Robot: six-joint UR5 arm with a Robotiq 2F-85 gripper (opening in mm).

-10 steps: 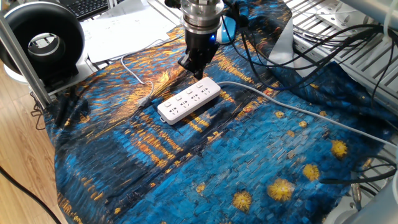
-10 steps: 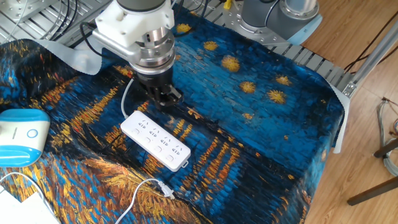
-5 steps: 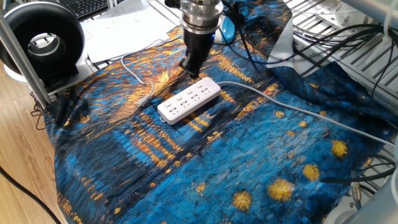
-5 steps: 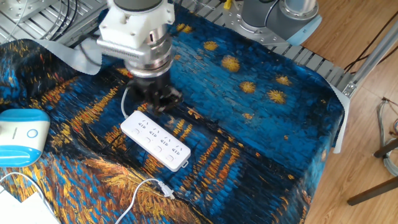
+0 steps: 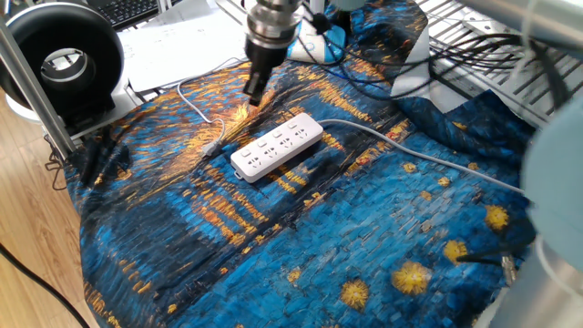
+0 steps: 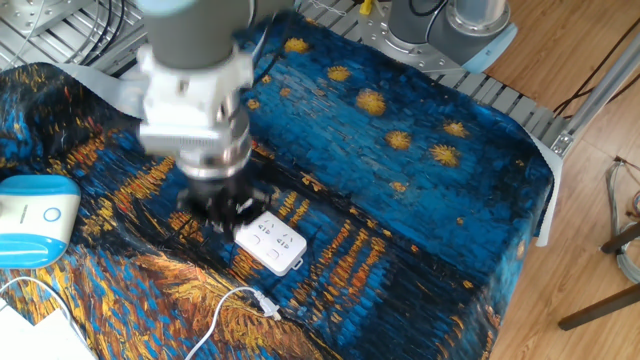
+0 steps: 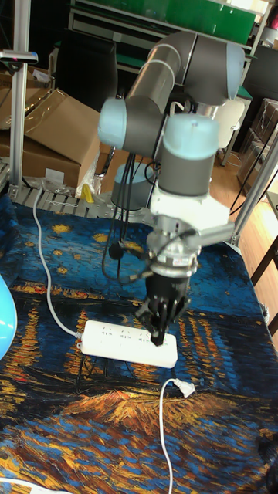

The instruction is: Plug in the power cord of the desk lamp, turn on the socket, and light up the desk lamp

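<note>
The socket (image 5: 276, 146) is a white power strip lying on the blue painted cloth; it also shows in the tall fixed view (image 7: 127, 342). The arm hides half of the socket (image 6: 272, 243) in the other fixed view. My gripper (image 5: 254, 94) hangs fingers-down just beyond the strip's long side, toward the lamp; its fingers look shut and hold nothing. The gripper (image 7: 158, 330) hovers right over the strip's edge in the tall view. The power cord (image 5: 196, 105) runs thin and white across the cloth, and its plug (image 6: 265, 302) lies loose near the strip. The desk lamp (image 6: 30, 220) shows its light-blue base at the left.
A black ring-shaped device (image 5: 64, 59) on a white base stands at the table's corner beside papers (image 5: 182, 41). The strip's thick grey-white cable (image 5: 437, 164) trails off over the cloth. Black cables (image 5: 455, 64) lie on metal racks behind. A cardboard box (image 7: 54, 131) sits beyond the table.
The gripper has swung from the strip's cable end along and across it toward the lamp side, nearer the loose plug. Strip, cord and plug have stayed put.
</note>
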